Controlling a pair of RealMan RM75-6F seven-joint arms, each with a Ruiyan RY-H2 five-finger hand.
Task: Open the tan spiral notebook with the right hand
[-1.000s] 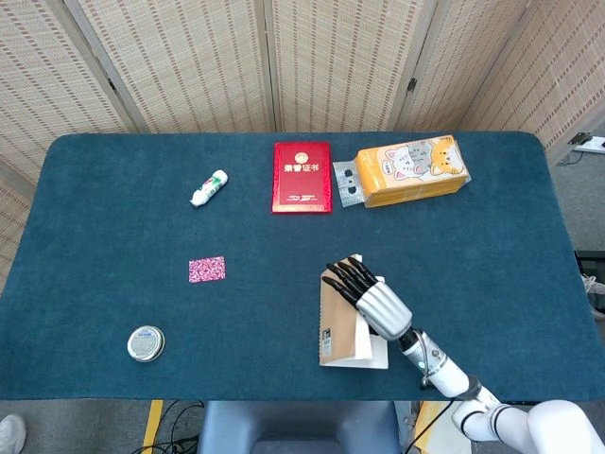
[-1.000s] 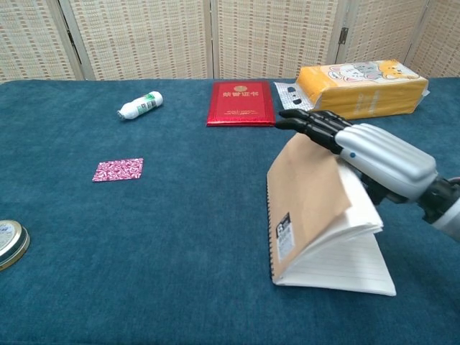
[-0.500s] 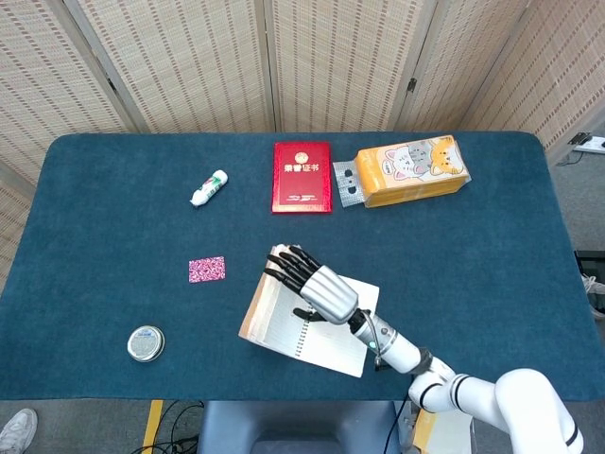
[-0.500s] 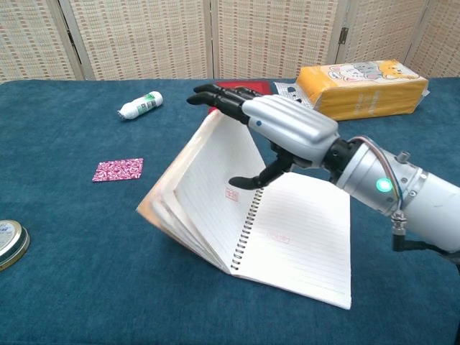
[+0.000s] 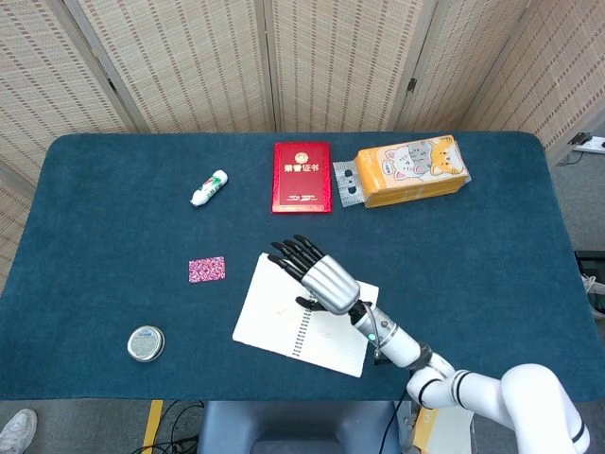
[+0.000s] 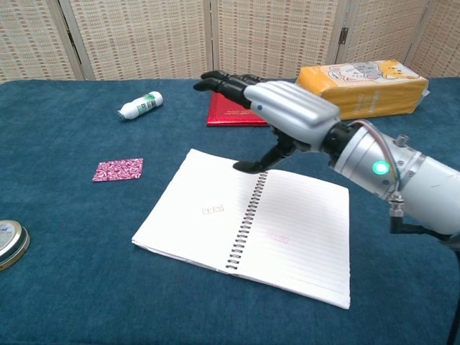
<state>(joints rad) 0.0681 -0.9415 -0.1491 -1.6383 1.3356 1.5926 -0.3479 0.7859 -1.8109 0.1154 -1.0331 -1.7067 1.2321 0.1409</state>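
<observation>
The spiral notebook (image 5: 284, 314) (image 6: 208, 215) lies flat and open on the blue table, white lined pages up, its spiral binding running down the middle. My right hand (image 5: 321, 276) (image 6: 277, 115) hovers just above the binding's far end, fingers stretched out and apart, thumb pointing down, holding nothing. The tan cover is hidden underneath. My left hand is not in either view.
A red booklet (image 5: 302, 176) lies beyond the notebook, with an orange tissue pack (image 5: 412, 169) to its right. A small white bottle (image 5: 208, 187), a pink patterned card (image 5: 207, 269) and a round tin (image 5: 146, 342) sit to the left.
The raised left half of the notebook has dropped flat onto the table. My right hand has let go of the pages and lifted slightly above the binding.
</observation>
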